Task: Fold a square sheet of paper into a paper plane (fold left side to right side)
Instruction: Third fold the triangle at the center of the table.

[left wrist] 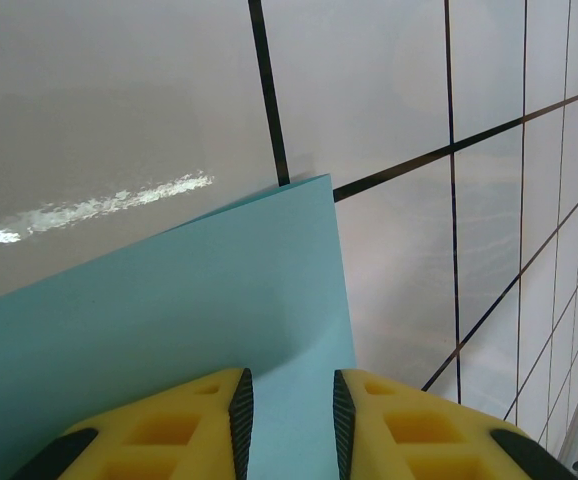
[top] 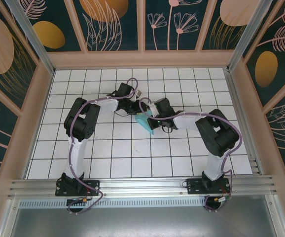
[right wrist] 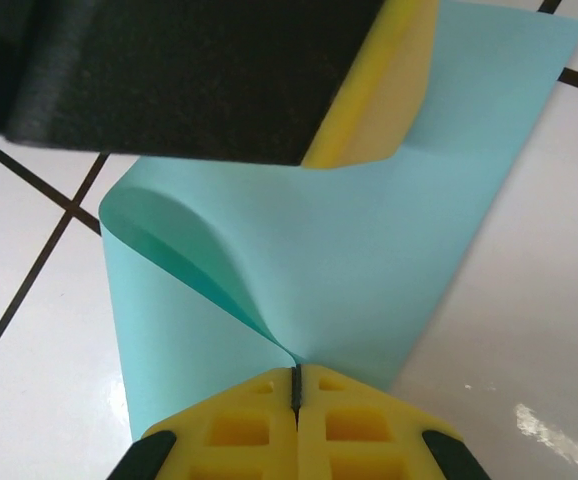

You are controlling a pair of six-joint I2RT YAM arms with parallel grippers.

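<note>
**Paper pinched on the right, left fingers parted above it**

Your paper (top: 145, 122) sits near the middle of the white tiled table (top: 83, 148), where the two arms meet from either side. From above it shows as a narrow turquoise sliver slanting down to the right, partly covered by the wrists.

Your right gripper (right wrist: 296, 385) is closed all the way, its yellow pads pressed together with no gap. They have hold of the paper at the spot where two layers come together. From that pinch one layer curls up and over into a soft, rounded loop that opens to the left (it is not pressed flat into a crease). The other layer runs on flat across the tiles towards the far corner.

Your left gripper (left wrist: 289, 410) has its jaws a little apart, leaving a narrow gap. The paper shows face-on through that gap and spreads out beyond the tips, so nothing is clamped between the fingers. In the left wrist view, one corner of the paper reaches a dark grid line.

In the right wrist view, one of the left fingers (right wrist: 389, 90) lies across the far end of the paper. You cannot tell from here whether it presses down or only hovers.
</note>
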